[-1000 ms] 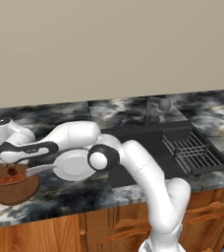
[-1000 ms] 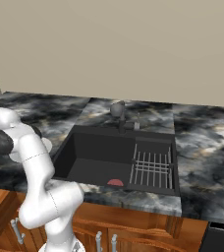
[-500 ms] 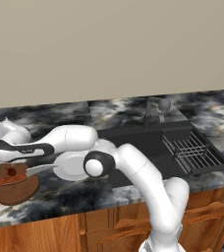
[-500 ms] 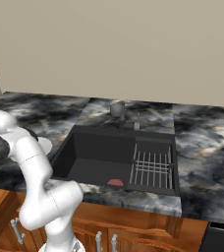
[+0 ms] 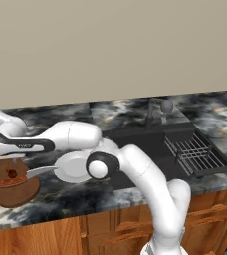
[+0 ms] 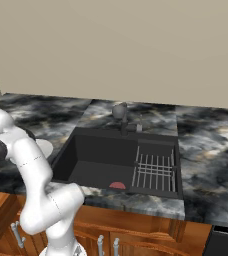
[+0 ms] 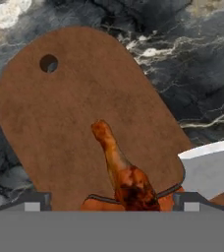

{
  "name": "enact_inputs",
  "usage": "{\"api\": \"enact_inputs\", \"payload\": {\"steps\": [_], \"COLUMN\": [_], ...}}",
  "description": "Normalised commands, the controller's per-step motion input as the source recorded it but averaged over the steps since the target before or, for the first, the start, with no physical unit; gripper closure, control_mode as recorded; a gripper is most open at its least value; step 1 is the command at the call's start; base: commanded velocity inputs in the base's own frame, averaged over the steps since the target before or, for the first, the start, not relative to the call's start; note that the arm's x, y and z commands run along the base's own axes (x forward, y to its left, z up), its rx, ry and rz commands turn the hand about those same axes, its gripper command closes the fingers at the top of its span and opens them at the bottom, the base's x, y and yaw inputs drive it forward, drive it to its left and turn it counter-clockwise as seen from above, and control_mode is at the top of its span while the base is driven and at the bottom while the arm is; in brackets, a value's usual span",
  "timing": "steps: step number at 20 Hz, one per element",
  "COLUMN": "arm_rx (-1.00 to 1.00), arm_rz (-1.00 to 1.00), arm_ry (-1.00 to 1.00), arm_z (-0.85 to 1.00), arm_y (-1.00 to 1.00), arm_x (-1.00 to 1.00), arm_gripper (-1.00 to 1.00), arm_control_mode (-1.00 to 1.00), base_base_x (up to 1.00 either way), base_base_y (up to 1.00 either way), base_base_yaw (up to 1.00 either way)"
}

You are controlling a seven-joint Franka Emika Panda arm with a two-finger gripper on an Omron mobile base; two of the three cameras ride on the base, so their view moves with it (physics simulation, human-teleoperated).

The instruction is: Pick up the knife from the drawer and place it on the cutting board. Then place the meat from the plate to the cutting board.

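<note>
Since a second ago the pincer (image 7: pixel 112 202) has gone from clenched to spread wide, its two tips now far apart at the bottom of the hand view, and the arm has shifted slightly left over the board.

The meat (image 7: pixel 125 174) lies on the board (image 7: pixel 74 113), released, its thin bone end pointing toward the board's middle and its thick reddish end between the pincer tips; neither tip visibly touches it. In the left base view the meat (image 5: pixel 11 174) shows as a small dark lump on the board (image 5: pixel 16 191), under the hand. The knife (image 5: pixel 23 178) also rests on the board, handle on the wood and blade reaching right past the board's edge toward the plate (image 5: pixel 74 166). In the hand view the knife's grey blade (image 7: pixel 210 167) juts off the board's right edge over the tabletop (image 7: pixel 192 59). A round hole sits near the board's far end.

The plate sits just right of the board on the dark marbled tabletop, partly hidden by the arm's elbow. Further right is the black sink (image 5: pixel 140 144) with a wire rack (image 5: pixel 195 154) in its right half and a tap (image 5: pixel 158 110) behind it. In the right base view a pink-red lump (image 6: pixel 117 185) lies on the sink (image 6: pixel 101 160) floor near its front wall. Wooden cabinet doors (image 5: pixel 100 234) run below the tabletop.
</note>
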Motion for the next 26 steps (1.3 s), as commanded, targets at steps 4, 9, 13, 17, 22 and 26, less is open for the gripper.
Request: {"api": "enact_inputs", "payload": {"steps": [4,9,13,17,22,26], "arm_rx": [0.08,0.12,0.15,0.17,0.17,0.16], "arm_rz": [0.0,-0.02,-0.07,-0.09,-0.09,-0.12], "arm_ry": [-0.09,-0.05,-0.05,-0.06,-0.07,-0.06], "arm_z": [0.12,0.06,0.0,0.0,0.01,0.15], "arm_y": [-0.39,-0.64,-0.8,-0.89,-0.88,-0.89], "arm_x": [-0.41,-0.45,-0.63,-0.7,-0.66,-0.68], "arm_gripper": [-1.0,-1.0,-1.0,-1.0,-1.0,-1.0], "arm_control_mode": [-1.0,-1.0,-1.0,-1.0,-1.0,-1.0], "base_base_x": [0.0,0.0,0.0,0.0,0.0,0.0], "base_base_y": [0.0,0.0,0.0,0.0,0.0,0.0], "base_base_yaw": [0.0,0.0,0.0,0.0,0.0,0.0]}}
